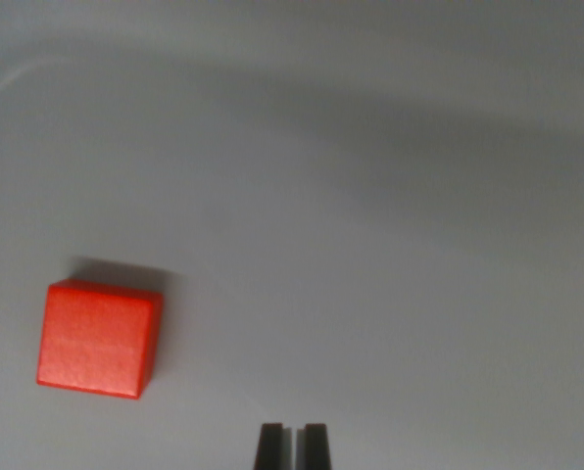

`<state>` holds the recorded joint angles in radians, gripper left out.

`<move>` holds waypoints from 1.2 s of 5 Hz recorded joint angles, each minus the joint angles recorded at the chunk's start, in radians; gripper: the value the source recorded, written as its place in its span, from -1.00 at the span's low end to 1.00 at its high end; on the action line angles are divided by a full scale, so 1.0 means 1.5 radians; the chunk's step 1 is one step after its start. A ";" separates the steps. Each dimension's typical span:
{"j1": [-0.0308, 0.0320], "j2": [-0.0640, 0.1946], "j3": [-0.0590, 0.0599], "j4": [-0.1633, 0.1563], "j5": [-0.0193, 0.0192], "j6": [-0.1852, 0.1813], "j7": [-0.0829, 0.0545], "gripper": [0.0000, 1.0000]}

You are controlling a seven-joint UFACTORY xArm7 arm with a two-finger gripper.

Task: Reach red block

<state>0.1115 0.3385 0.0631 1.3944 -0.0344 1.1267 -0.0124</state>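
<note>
A red block (98, 338) lies on a plain grey surface in the lower left of the wrist view. My gripper (293, 446) shows only as two dark fingertips at the bottom edge, close together with a thin slit between them and nothing held. The block sits well to the wrist view's left of the fingertips and slightly above them, not touching.
The grey surface (390, 215) fills the view, with broad soft shadows across the top and a faint pale curved mark at the upper left.
</note>
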 joint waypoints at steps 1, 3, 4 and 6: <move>0.0082 0.020 0.007 -0.012 0.0010 -0.030 -0.002 -1.00; 0.0157 0.037 0.014 -0.023 0.0019 -0.058 -0.004 -1.00; 0.0157 0.037 0.014 -0.023 0.0019 -0.058 -0.004 -1.00; 0.0229 0.055 0.020 -0.034 0.0028 -0.084 -0.006 -1.00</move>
<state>0.1459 0.4206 0.0932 1.3436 -0.0302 1.0001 -0.0208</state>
